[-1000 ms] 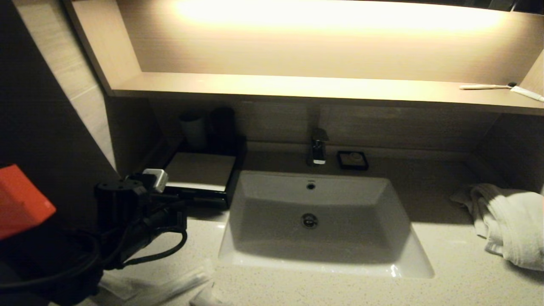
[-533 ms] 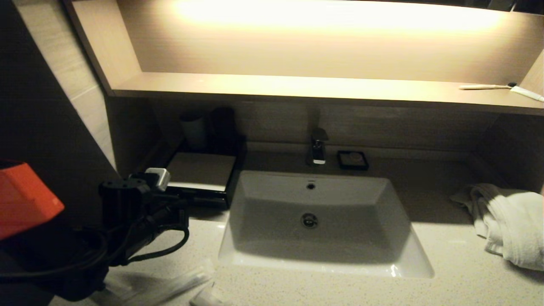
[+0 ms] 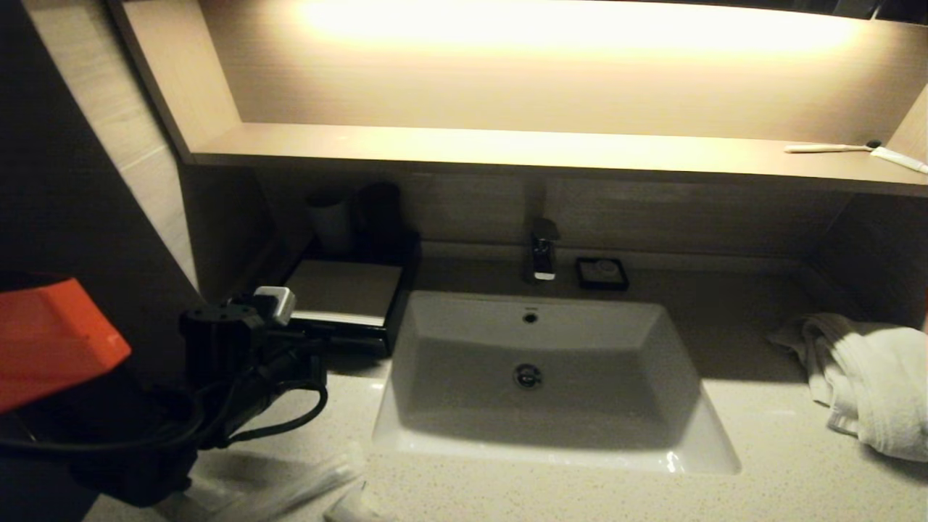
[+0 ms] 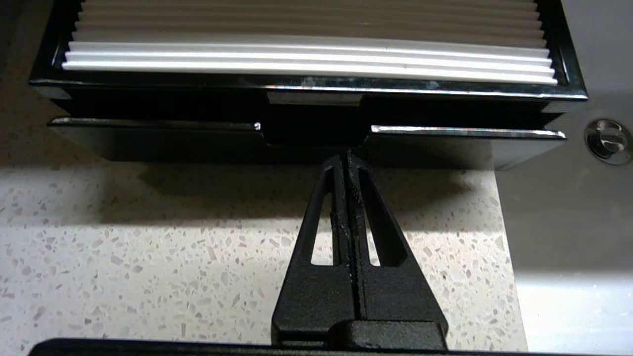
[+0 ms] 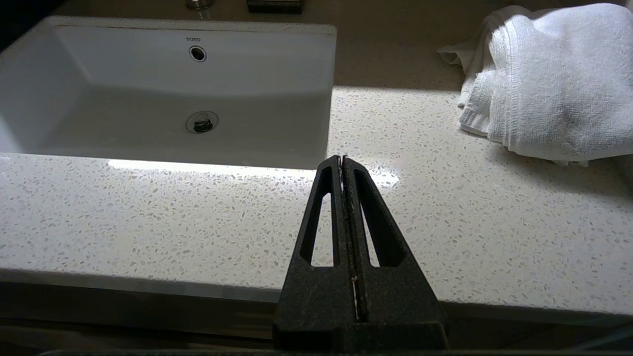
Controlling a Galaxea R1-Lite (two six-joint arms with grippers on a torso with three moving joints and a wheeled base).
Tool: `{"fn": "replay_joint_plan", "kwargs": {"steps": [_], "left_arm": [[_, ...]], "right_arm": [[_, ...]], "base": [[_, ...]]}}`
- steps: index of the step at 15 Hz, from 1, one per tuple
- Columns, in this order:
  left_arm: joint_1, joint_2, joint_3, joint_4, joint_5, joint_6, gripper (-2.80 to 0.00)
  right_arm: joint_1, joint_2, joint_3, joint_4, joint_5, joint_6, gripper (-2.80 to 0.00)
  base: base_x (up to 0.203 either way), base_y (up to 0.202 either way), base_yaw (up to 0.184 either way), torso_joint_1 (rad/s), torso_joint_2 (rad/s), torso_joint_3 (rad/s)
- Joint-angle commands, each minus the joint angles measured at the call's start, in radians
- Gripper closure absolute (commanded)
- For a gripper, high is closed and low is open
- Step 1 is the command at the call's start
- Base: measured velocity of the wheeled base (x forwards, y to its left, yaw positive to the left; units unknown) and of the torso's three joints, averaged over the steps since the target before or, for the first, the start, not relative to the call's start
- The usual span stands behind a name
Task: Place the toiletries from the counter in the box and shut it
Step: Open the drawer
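Observation:
The black glossy box (image 3: 341, 288) with its pale top panel stands on the counter (image 3: 761, 464) left of the basin. In the left wrist view its drawer front (image 4: 148, 143) sits a little out from the box body (image 4: 316, 86). My left gripper (image 4: 346, 157) is shut and empty, with its tips at the notch in the middle of the drawer front. Clear-wrapped toiletries (image 3: 290, 489) and a small white tube (image 3: 351, 507) lie on the counter near its front edge, below my left arm (image 3: 225, 348). My right gripper (image 5: 342, 159) is shut and empty above the counter's front edge.
The white basin (image 3: 536, 362) fills the middle, with a tap (image 3: 542, 254) and a small black soap dish (image 3: 601, 272) behind it. A white towel (image 3: 870, 377) lies at the right. Cups (image 3: 330, 217) stand behind the box. A toothbrush (image 3: 826, 148) lies on the lit shelf.
My left arm has shifted slightly right and forward, toward the box front. Nothing else has moved.

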Motion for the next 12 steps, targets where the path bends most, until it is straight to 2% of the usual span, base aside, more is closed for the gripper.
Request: {"fn": "replay_joint_plan", "kwargs": {"steps": [1,7,12], "left_arm": [[0.001,0.003,-0.003,-0.006,0.001,-0.001,0.0],[0.002,0.033,-0.011,-0.025,0.035,0.0,0.0],[0.002,0.047,-0.018,-0.027,0.038,-0.001,0.0]], "right_arm": [[0.0,0.0,0.0,0.001,0.0,0.0,0.0],[0.0,0.0,0.0,0.0,0.0,0.0,0.0],[0.0,0.0,0.0,0.0,0.0,0.0,0.0]], "base": [[0.0,0.0,0.0,0.0,0.0,0.0],[0.0,0.0,0.0,0.0,0.0,0.0],[0.0,0.0,0.0,0.0,0.0,0.0]]}}
